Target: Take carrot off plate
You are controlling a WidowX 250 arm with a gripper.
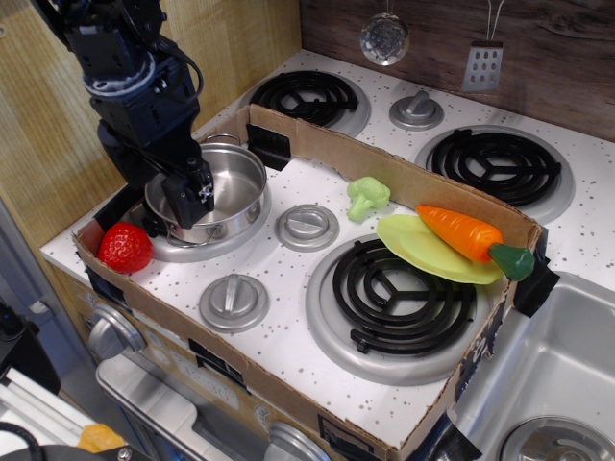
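**Toy carrot resting on a plate at the right of a toy stove, robot hand over a pot at the left**

A white speckled toy stove top forms the surface (288,317), seen from above and slightly to one side. A low cardboard wall (404,173) fences in the front part of it.

At the right side of the fenced area lies the plate (423,257), thin, flat and lime yellow-green. It sits partly over the far right edge of a black burner coil (399,293) and reaches close to the cardboard wall. The carrot (469,236) lies across the plate, glossy orange, with its narrow tip pointing left and its dark green stub pointing right, near the corner of the cardboard.

Just left of the plate stands a small light-green toy broccoli (367,196), apart from it.

At the left, a shiny metal pot (226,197) sits on another burner. The black robot arm comes down from the upper left, and its hand (188,191) is at the pot's near-left rim. Whether its fingers are spread or pressed together cannot be told from this angle. The hand is well apart from the carrot and plate.

A red toy strawberry (125,248) lies at the front left corner, beside the pot. Silver knobs sit between the burners.
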